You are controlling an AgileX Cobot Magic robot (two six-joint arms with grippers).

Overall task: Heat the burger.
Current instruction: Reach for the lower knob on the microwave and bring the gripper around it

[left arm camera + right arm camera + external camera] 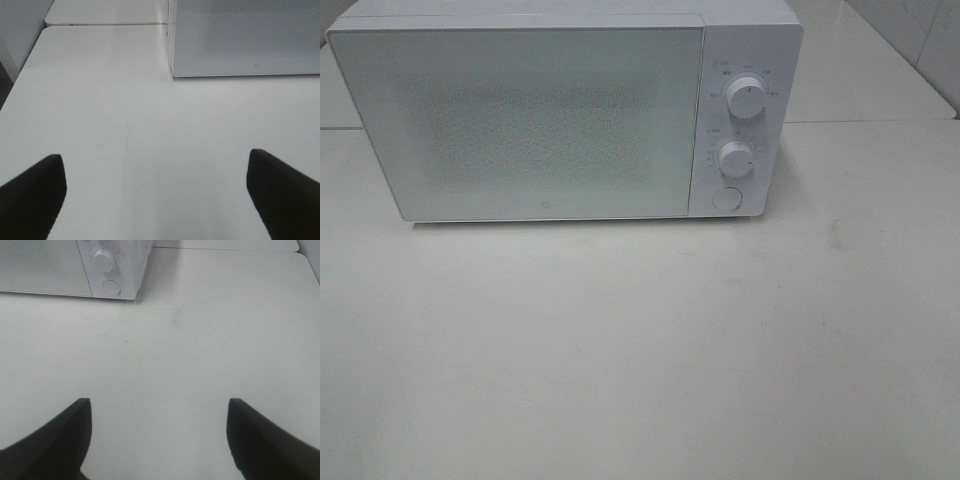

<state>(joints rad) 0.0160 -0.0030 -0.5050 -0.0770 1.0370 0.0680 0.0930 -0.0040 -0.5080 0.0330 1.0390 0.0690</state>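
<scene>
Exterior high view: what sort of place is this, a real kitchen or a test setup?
Probably a staged test bench rather than a lived-in kitchen: a white microwave, door shut, with a simple control panel of two dials and a button, stands on plain white tabletops butted together.

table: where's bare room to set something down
The table is bare all across in front of the microwave, and in the strip right of its control panel. Only the back is taken, by the microwave itself.

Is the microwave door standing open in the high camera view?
No, the microwave has its door shut, lying flush with the control panel beside it.
</scene>
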